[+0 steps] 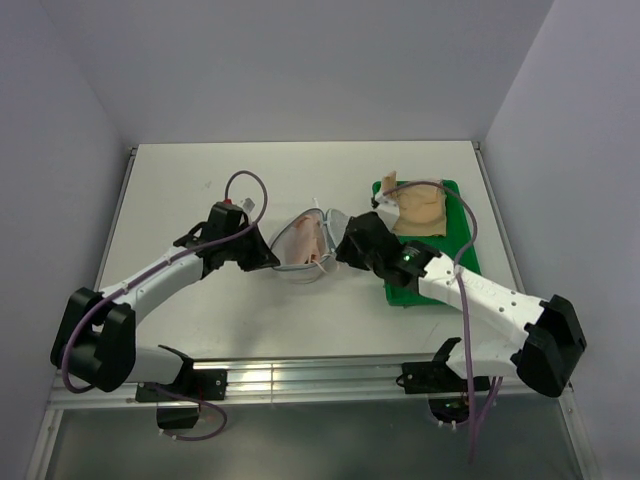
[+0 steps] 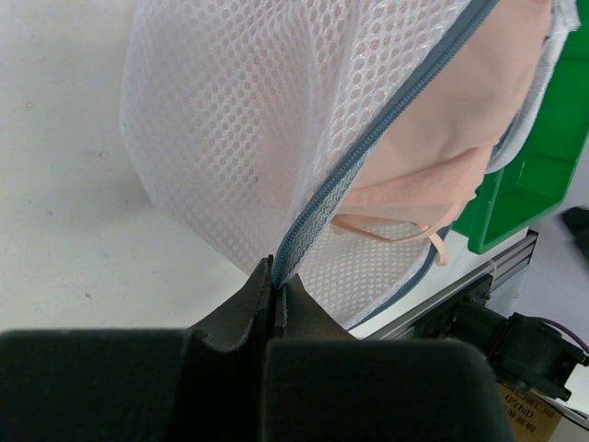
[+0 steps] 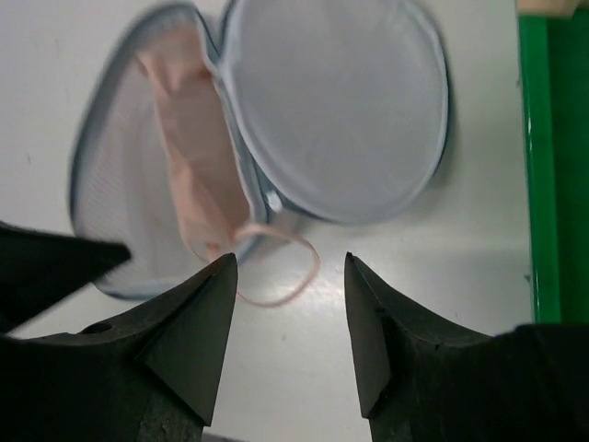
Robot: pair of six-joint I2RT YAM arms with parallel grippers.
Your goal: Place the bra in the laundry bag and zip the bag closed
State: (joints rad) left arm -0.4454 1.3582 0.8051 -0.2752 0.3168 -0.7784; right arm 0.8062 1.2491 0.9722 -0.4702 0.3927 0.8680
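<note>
Loading looks nearly finished rather than zipping begun: the laundry bag (image 3: pixel 340 101) lies mid-bench (image 1: pixel 200 190) with its two mesh domes splayed apart, and the pale pink bra (image 2: pixel 460 120) sits bunched in the half nearer the left arm, mostly inside the grey zip rim (image 2: pixel 368 138). One thin strap (image 3: pixel 317 267) loops out over the rim onto the bench, so I judge the placing step not quite complete. The left gripper (image 2: pixel 276 276) is pinched tight on the rim at the edge of that bra-filled half, holding the mesh up and steady. The right gripper (image 3: pixel 290 267) hangs just above the near edge of the bag with its fingers parted at a middling width and nothing between them; the stray strap lies on the bench right below the gap. To the right, apart from the bag, a green tray (image 1: pixel 440 270) holds a tan garment (image 1: pixel 420 210), which plays no part here. The next move, as I read it, calls for the right gripper to come down on the loose strap and push or lift it inside the rim, then fold the empty dome over the full one. Only then is the zip pull worth seeking; I cannot make it out in these views.
</note>
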